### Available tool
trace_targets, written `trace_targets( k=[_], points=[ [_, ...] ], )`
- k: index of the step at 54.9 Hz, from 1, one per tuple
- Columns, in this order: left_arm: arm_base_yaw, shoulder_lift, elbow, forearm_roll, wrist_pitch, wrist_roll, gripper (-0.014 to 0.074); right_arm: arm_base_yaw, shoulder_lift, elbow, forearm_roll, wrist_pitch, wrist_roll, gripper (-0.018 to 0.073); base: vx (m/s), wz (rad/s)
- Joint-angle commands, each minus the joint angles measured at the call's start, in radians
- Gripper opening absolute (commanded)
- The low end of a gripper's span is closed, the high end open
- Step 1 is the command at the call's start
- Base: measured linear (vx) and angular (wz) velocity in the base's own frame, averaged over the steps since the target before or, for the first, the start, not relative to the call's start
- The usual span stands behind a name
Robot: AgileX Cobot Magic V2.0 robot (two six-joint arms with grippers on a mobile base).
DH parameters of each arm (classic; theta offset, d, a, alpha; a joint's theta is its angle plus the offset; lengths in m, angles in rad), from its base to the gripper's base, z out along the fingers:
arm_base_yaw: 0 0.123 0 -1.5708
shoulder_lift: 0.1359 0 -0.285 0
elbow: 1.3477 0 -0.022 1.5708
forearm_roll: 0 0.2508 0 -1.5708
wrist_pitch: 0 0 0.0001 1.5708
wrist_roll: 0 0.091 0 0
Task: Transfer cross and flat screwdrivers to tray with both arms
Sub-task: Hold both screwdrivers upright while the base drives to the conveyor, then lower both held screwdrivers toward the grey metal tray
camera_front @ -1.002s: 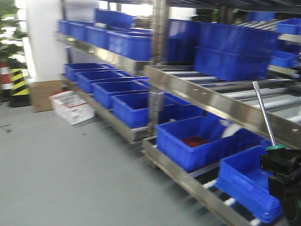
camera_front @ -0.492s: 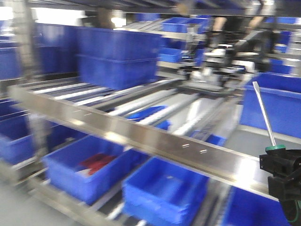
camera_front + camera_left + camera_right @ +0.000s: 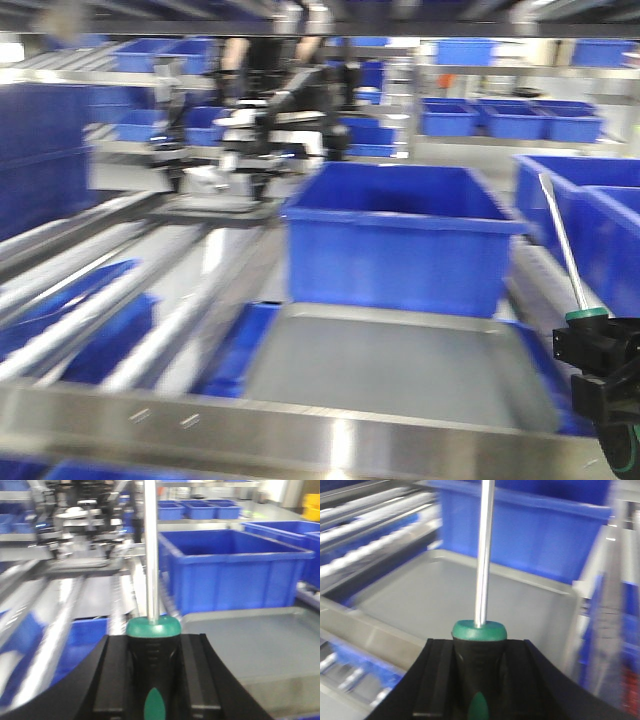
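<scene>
Gripping | left end effector clamps left screwdriver | right end effector clamps right screwdriver | handles seated between jaws

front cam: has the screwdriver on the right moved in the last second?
Yes. The screwdriver keeps its spot in frame, but the racking slid left behind it, so it moved right relative to it and now faces the grey tray.

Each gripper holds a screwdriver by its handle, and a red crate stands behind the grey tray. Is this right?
No: the crate behind the grey tray is blue, as the front view shows. The left gripper and right gripper each hold a screwdriver by its handle.
</scene>
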Motion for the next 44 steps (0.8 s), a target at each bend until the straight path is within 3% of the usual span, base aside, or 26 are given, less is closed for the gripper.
trace_targets(
  k=[1, 19, 44],
  points=[
    [-0.003, -0.002, -0.026, -0.027, -0.081, -0.009, 0.0001, -0.002, -0.012, -0.031, -0.007, -0.082, -0.007, -0.0008, 0.25, -0.50],
    [-0.003, -0.002, -0.026, -0.027, -0.081, -0.009, 0.0001, -0.002, -0.012, -0.031, -0.007, -0.082, -0.007, -0.0008, 0.24, -0.31],
    [-0.003, 0.000, -0.026, -0.027, -0.081, -0.009, 0.0001, -0.002, -0.012, -0.031, -0.007, -0.082, -0.007, -0.0008, 0.18, -0.09]
  ],
)
